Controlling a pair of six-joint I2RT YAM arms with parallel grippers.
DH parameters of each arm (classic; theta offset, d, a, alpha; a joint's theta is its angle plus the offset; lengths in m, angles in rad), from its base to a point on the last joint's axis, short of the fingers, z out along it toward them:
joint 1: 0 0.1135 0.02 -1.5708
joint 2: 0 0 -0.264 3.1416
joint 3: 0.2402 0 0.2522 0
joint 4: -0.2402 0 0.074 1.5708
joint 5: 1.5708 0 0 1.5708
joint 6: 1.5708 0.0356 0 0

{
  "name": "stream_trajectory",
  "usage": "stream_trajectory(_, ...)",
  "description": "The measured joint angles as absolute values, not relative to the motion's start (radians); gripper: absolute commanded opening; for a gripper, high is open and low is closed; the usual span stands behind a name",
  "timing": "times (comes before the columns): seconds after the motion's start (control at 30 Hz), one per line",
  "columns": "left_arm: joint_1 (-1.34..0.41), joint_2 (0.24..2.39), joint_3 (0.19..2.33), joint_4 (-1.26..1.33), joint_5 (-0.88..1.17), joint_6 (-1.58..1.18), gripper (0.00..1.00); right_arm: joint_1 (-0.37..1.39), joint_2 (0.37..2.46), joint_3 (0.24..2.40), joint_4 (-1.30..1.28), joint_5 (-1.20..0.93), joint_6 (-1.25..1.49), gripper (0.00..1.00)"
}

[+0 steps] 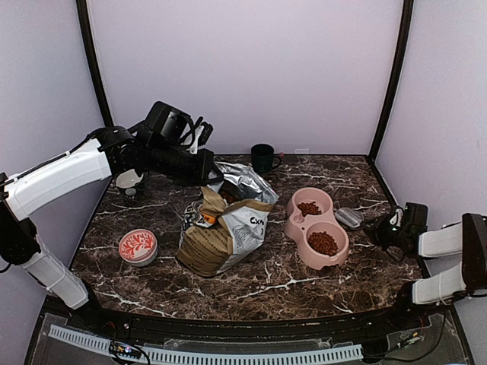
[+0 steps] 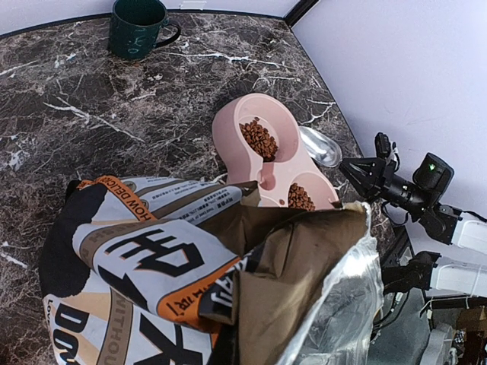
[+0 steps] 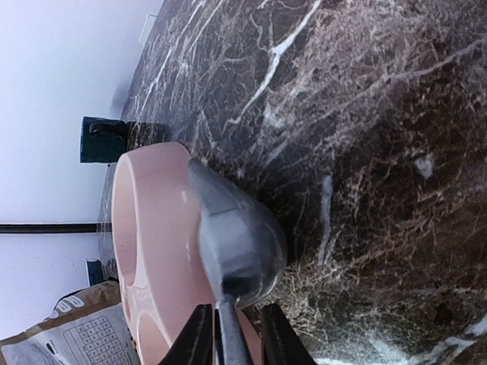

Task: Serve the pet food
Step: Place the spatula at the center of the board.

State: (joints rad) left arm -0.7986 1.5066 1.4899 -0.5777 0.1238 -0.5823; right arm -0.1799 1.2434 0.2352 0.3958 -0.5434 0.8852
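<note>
So the pet food (image 1: 323, 243), little reddish-brown kibble pellets, sits in both hollows of the pink plastic double bowl (image 1: 292, 222) on the right side of the dark marble-look table (image 1: 304, 283), a small heap in each one. Just beside the bowl's right rim lies a clear greyish plastic scoop (image 3: 236, 236), its cup end touching the pink wall in the right wrist view. The right gripper (image 3: 232, 338) has its fingers either side of the scoop's thin handle, a little apart (honestly can't tell if they're actually pinching it or just straddling it). The left gripper (image 1: 204, 173) is pressed together up at the top edge of the tan, white and orange printed paper bag (image 1: 224, 232) with the silver foil lining. The bag stands slumped mid-table with its mouth gaping, and whether its rim is between the fingers is hidden. There's a dark green ceramic mug (image 1: 264, 158) at the back and a round red-and-white patterned tin (image 1: 138, 246) off to the left.
</note>
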Motion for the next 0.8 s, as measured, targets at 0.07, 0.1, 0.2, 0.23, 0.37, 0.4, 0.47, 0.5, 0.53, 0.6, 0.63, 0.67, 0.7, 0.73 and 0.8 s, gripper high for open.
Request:
stream_trajectory(0.07,-0.799,1.507,1.490,-0.578,0.124,-0.583,0.00,-0.180,1.239,0.229,0.371,-0.547,0.873,0.28)
stream_trajectory(0.1,-0.799,1.507,1.490,-0.578,0.124,-0.582,0.00,-0.180,1.238,0.226,0.362,-0.550,0.872,0.29)
stream_trajectory(0.2,-0.799,1.507,1.490,-0.578,0.124,-0.583,0.00,-0.180,1.234,0.222,0.332,-0.558,0.864,0.33)
stream_trajectory(0.23,-0.799,1.507,1.490,-0.578,0.124,-0.583,0.00,-0.180,1.230,0.221,0.324,-0.559,0.860,0.35)
stream_trajectory(0.37,-0.799,1.507,1.490,-0.578,0.124,-0.583,0.00,-0.180,1.188,0.221,0.272,-0.562,0.831,0.48)
stream_trajectory(0.4,-0.799,1.507,1.490,-0.578,0.123,-0.583,0.00,-0.180,1.177,0.221,0.259,-0.562,0.826,0.51)
stream_trajectory(0.47,-0.799,1.507,1.490,-0.578,0.123,-0.583,0.00,-0.180,1.161,0.223,0.226,-0.563,0.808,0.56)
stream_trajectory(0.5,-0.799,1.507,1.490,-0.578,0.123,-0.582,0.00,-0.180,1.158,0.226,0.205,-0.562,0.799,0.58)
stream_trajectory(0.53,-0.799,1.507,1.490,-0.578,0.123,-0.582,0.00,-0.179,1.158,0.231,0.178,-0.562,0.784,0.61)
stream_trajectory(0.6,-0.799,1.507,1.490,-0.578,0.123,-0.583,0.00,-0.177,1.159,0.244,0.123,-0.562,0.757,0.71)
stream_trajectory(0.63,-0.799,1.507,1.490,-0.577,0.124,-0.583,0.00,-0.176,1.159,0.251,0.098,-0.562,0.743,0.77)
stream_trajectory(0.67,-0.799,1.507,1.490,-0.577,0.124,-0.583,0.00,-0.173,1.156,0.258,0.079,-0.560,0.736,0.80)
stream_trajectory(0.7,-0.799,1.507,1.490,-0.577,0.124,-0.583,0.00,-0.170,1.149,0.271,0.061,-0.562,0.722,0.81)
stream_trajectory(0.73,-0.799,1.507,1.490,-0.577,0.125,-0.583,0.00,-0.163,1.141,0.280,0.042,-0.553,0.712,0.82)
stream_trajectory(0.8,-0.799,1.507,1.490,-0.577,0.125,-0.583,0.00,-0.149,1.122,0.295,-0.013,-0.532,0.694,0.83)
